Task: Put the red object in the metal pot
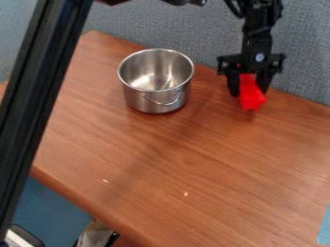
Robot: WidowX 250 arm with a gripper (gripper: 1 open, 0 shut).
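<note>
The red object [252, 94] is bright red and held at a tilt just above the brown table's back right part, its upper end between the black fingers of my gripper [249, 77], which is shut on it. The metal pot [156, 80] is a small shiny round steel pot with nothing inside it. It stands on the table to the left of the gripper, about a pot's width away, with its thin handle facing the front.
A black slanted bar [45, 87] crosses the left side of the view in front of the wooden table [180, 164]. The table's back edge meets a blue-grey wall behind the gripper. The table's front edge runs diagonally at lower left.
</note>
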